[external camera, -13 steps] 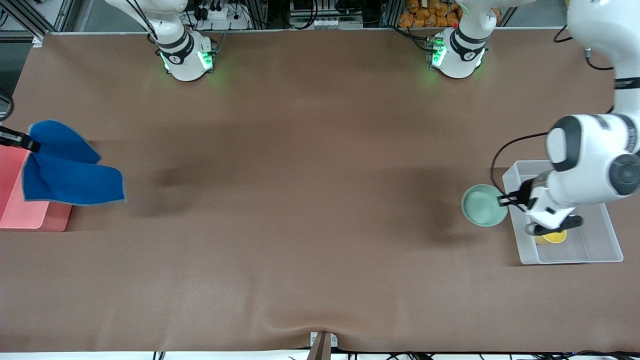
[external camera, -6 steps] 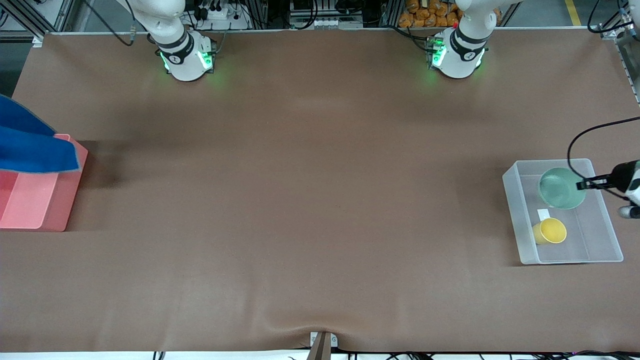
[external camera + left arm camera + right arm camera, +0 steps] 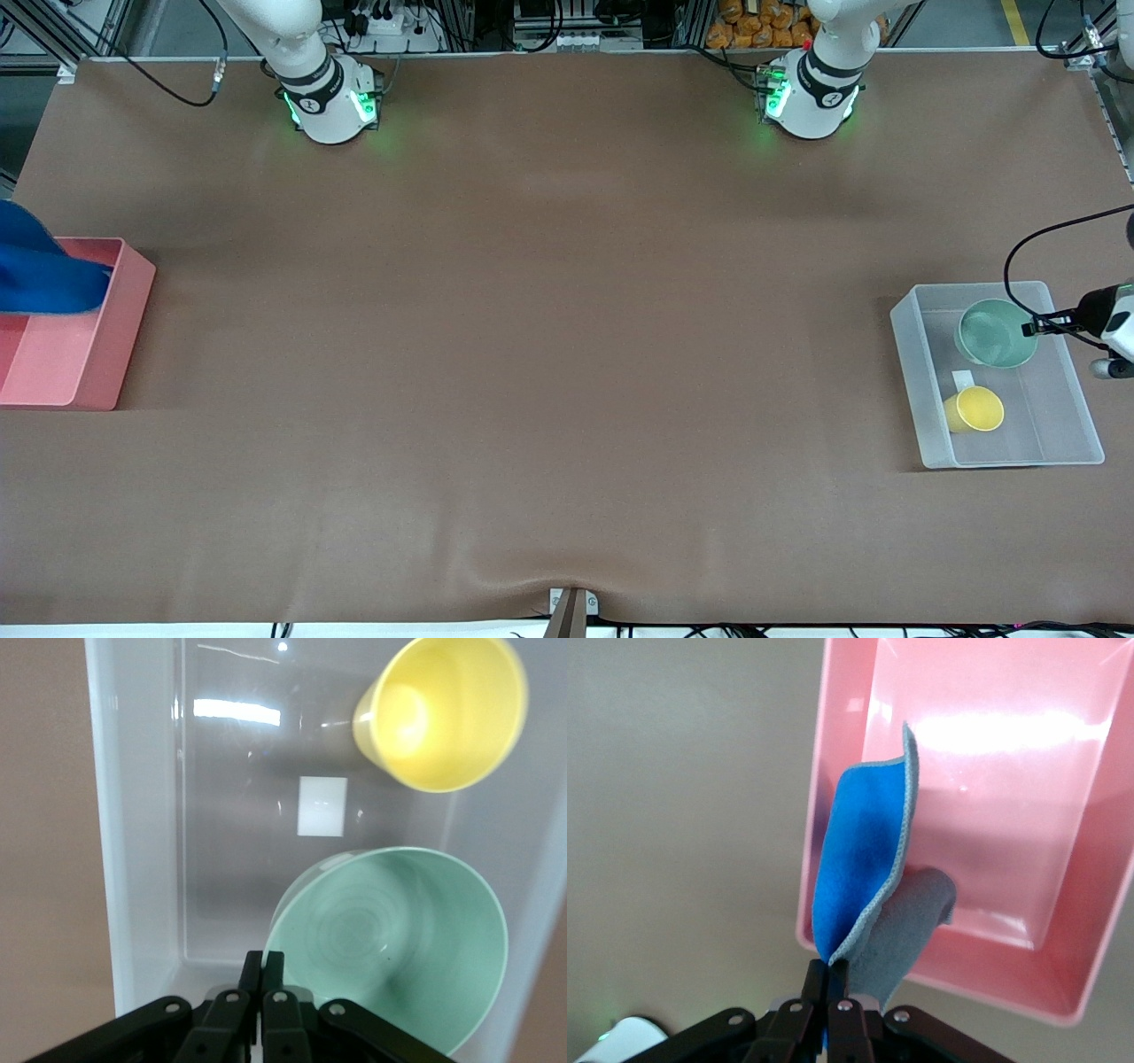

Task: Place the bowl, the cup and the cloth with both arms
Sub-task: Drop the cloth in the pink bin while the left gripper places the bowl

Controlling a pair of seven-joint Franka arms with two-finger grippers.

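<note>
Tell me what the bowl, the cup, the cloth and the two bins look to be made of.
Bowl: glossy mint glaze with faint concentric rings, likely ceramic, possibly plastic.
Cup: plain yellow, thin rim with a soft sheen, probably plastic or paper.
Cloth: soft blue fabric with a grey stitched edge; it folds and hangs limp.
Clear bin: translucent frosted plastic.
Pink bin: smooth plastic with glare.

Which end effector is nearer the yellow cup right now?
Left. The left end effector grips the bowl beside the cup in the clear bin; the right end effector holds the cloth over the pink bin.
</note>
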